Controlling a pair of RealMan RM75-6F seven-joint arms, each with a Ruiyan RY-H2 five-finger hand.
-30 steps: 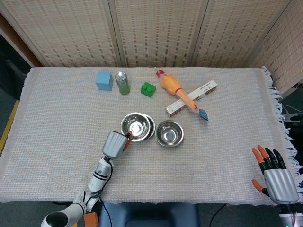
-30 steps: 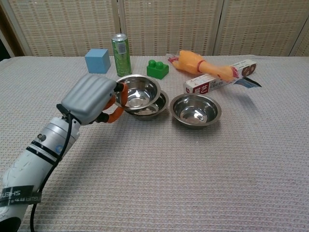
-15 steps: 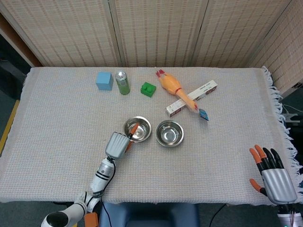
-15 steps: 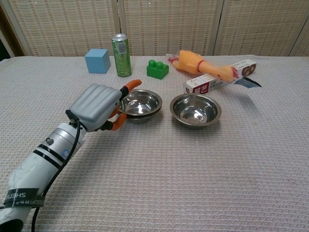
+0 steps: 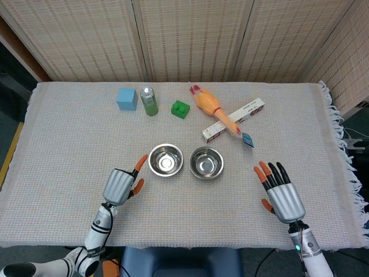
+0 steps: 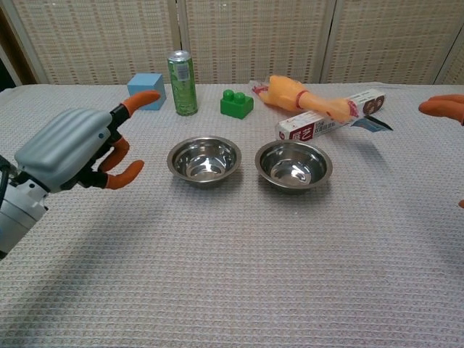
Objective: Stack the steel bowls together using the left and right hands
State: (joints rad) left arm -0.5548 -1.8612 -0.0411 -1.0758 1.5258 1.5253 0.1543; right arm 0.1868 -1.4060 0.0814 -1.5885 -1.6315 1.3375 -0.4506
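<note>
Head view shows, nearest the robot, two hands over the woven cloth of the table (image 5: 69,144): the left hand (image 5: 120,184) sits just left of the bowls with its orange-tipped fingers spread and nothing in them, and the right hand (image 5: 281,193) hovers well to the right of the bowls, fingers fanned wide and likewise holding nothing. In the chest view the left hand (image 6: 72,148) fills the near left, and only orange fingertips (image 6: 441,107) of the right hand show at the right edge. Next come what look like two steel bowls side by side, apart from each other and both upright on the cloth: the left bowl (image 5: 166,160), which may be a nested stack though that cannot be told from these views, and the right bowl (image 5: 206,163), a single one; in the chest view they appear as the left bowl (image 6: 204,160) and the right bowl (image 6: 293,164). Further back lies one long white carton (image 5: 233,119) with a red end, set at a slant, its printing too small to read, and across it lies one yellow rubber chicken (image 5: 212,107) with a red comb. One small blue-and-red thing (image 5: 248,139) lies by the carton's near end. Farthest back stand one green toy brick (image 5: 180,108), one green drink can (image 5: 149,100) upright with a label I cannot read, and one light blue cube (image 5: 127,98), all in a row near the folding screen (image 5: 184,34).
</note>
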